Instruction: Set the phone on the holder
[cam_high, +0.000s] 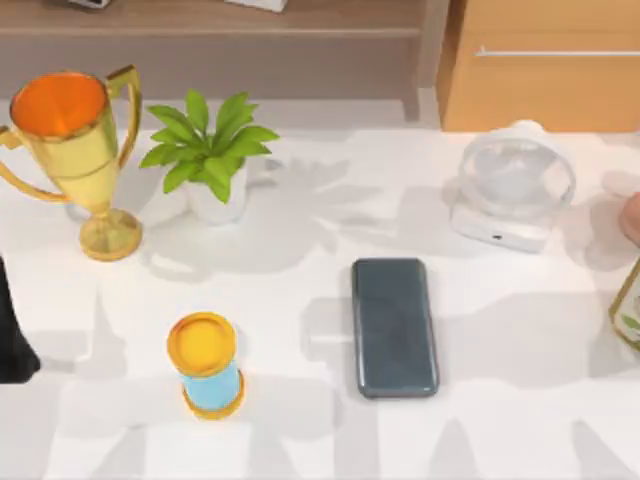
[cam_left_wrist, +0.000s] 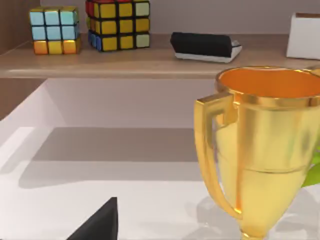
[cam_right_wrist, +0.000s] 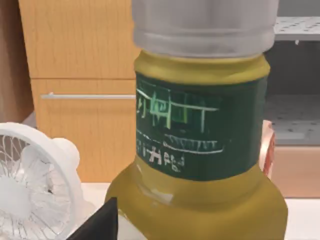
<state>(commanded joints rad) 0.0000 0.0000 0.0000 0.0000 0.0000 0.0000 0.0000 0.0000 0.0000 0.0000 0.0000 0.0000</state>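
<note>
Nearest the top cam, low at approx 7 o'clock, stands 1 hourglass (cam_high: 205, 365) w/ yellow caps and a blue middle. Just right of it, near centre, 1 phone (cam_high: 394, 326) lies flat on the white surface (cam_high: 300, 430), long side running 12 to 6 o'clock, apart from everything else. At 9 o'clock a dark piece of the left arm (cam_high: 12, 330) sits at the edge; left claw state: cannot tell. At 3 o'clock the edge of 1 yellow-green bottle (cam_high: 629, 305) pokes in.

Farther back: 1 gold trophy (cam_high: 75, 150) w/ orange inside at 10 o'clock, 1 potted plant (cam_high: 210, 160) beside it at 11 o'clock, 1 small white fan (cam_high: 510, 185) at 2 o'clock.

Left wrist cam adds what the top cam lacks: trophy close up, and behind it a wooden shelf (cam_left_wrist: 125, 62) w/ 2 colour cubes (cam_left_wrist: 54, 30) (cam_left_wrist: 119, 24) and 1 black-and-white block (cam_left_wrist: 205, 46). A dark claw part (cam_left_wrist: 100, 222) shows at the edge.

Right wrist cam: bottle (cam_right_wrist: 200, 150) up close w/ green label and grey cap, fan beside it, wooden cabinet (cam_right_wrist: 80, 65) w/ a metal handle behind. Right claw state: cannot tell.
</note>
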